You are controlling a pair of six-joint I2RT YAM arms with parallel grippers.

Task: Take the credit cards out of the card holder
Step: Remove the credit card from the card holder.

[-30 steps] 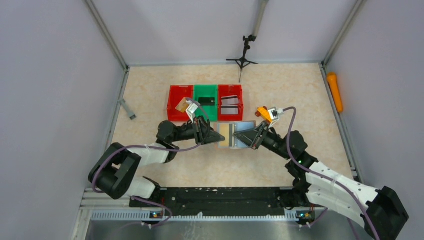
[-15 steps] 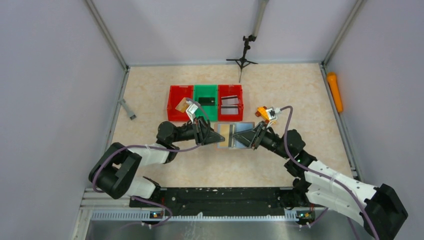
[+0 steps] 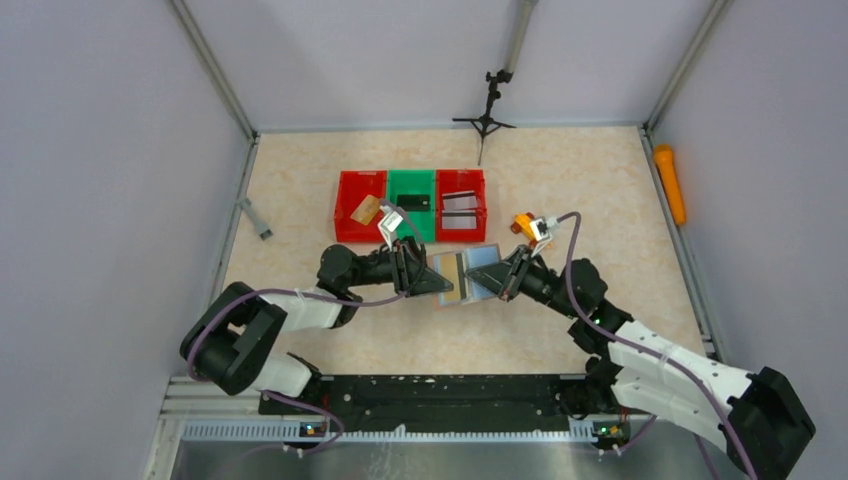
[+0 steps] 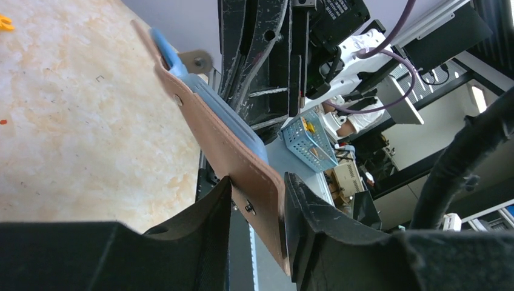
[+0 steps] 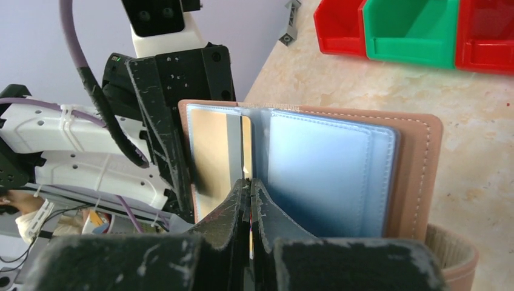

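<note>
Note that the card holder (image 3: 465,275) is held open above the table's middle, long axis left-right, your left tool (image 4: 257,185) opening around its left flap, while your right tool (image 5: 250,185), pressed together at the fold, sits just right of the tan-gold card (image 5: 212,154).

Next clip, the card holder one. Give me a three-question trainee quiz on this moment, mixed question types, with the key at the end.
1. True or false: the card holder is folded shut.
2. The bin with the black card in it is: A red; B green; C blue.
3. Fill in: the ___ tool is opening around the holder's tan outer cover at its edge.
Key: 1 false, it is spread open with its inner panels showing; 2 B; 3 left, the left tool has the cover between its fingers.
</note>
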